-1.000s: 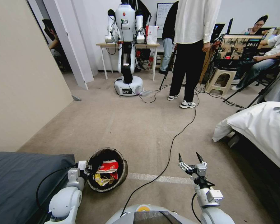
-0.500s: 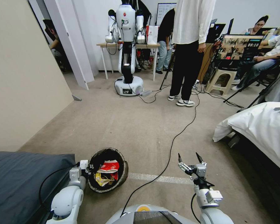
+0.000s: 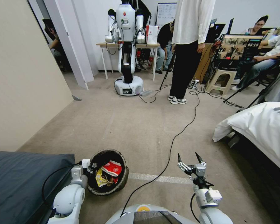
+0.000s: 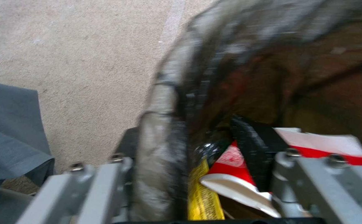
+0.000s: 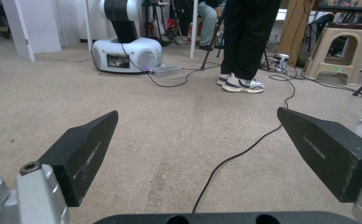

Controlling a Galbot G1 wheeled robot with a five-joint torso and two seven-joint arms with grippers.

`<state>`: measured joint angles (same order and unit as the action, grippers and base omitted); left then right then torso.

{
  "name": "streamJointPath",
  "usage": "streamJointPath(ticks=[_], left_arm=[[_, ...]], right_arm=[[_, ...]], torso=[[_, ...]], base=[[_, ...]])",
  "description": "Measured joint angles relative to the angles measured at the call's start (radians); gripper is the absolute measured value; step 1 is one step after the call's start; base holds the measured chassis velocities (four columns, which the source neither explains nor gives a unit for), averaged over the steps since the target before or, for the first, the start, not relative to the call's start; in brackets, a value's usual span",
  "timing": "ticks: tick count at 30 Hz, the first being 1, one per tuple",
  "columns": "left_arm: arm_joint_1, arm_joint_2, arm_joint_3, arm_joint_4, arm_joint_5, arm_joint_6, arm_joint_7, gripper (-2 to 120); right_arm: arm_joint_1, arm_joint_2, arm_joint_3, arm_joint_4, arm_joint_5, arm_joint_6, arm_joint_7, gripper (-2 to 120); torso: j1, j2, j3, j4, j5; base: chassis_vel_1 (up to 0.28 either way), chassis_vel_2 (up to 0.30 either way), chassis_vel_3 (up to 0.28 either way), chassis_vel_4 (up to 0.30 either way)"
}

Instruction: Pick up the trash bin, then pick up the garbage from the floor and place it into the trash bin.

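Two grippers are working low over the carpet. Left gripper (image 3: 89, 168) is opening around the rim of the trash bin (image 3: 123, 177), which is tilting, its mouth facing up toward the head camera, garbage (image 3: 112, 169) lying inside. Right gripper (image 3: 187, 159) is hovering with fingers spread wide, holding nothing, above a black cable (image 3: 174, 137).
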<state>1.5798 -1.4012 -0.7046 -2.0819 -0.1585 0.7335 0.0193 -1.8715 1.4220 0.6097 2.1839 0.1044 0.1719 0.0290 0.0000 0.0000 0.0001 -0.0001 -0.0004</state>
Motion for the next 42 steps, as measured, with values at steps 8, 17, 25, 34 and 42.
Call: streamJointPath(ticks=[8, 17, 25, 34, 42], left_arm=[[-0.007, -0.003, -0.002, -0.002, 0.009, 0.009, -0.002, 86], [-0.021, 0.002, -0.003, 0.0, -0.001, 0.017, 0.002, 100], [-0.037, 0.018, -0.023, -0.002, -0.014, 0.012, 0.004, 100], [-0.053, 0.04, -0.066, -0.002, -0.023, 0.007, 0.009, 100], [-0.048, 0.045, -0.105, -0.006, -0.078, -0.027, 0.035, 100]], right_arm=[[0.024, -0.014, -0.011, 0.0, 0.005, -0.022, 0.009, 100], [0.029, -0.015, -0.02, 0.005, 0.003, -0.031, 0.012, 100], [0.028, -0.014, -0.032, 0.011, -0.004, -0.039, 0.016, 100], [0.034, -0.02, -0.046, 0.021, -0.01, -0.056, 0.025, 100], [0.04, -0.028, -0.051, 0.042, -0.008, -0.078, 0.047, 100]], torso=[[0.0, 0.0, 0.0, 0.0001, -0.0003], [0.0, 0.0, 0.0, -0.0007, -0.0009], [0.0, 0.0, 0.0, -0.0003, 0.0001], [0.0, 0.0, 0.0, 0.0, 0.0003], [0.0, 0.0, 0.0, 0.0002, 0.0003]], base=[[0.0, 0.0, 0.0, 0.0], [0.0, 0.0, 0.0, 0.0], [0.0, 0.0, 0.0, 0.0], [0.0, 0.0, 0.0, 0.0], [0.0, 0.0, 0.0, 0.0]])
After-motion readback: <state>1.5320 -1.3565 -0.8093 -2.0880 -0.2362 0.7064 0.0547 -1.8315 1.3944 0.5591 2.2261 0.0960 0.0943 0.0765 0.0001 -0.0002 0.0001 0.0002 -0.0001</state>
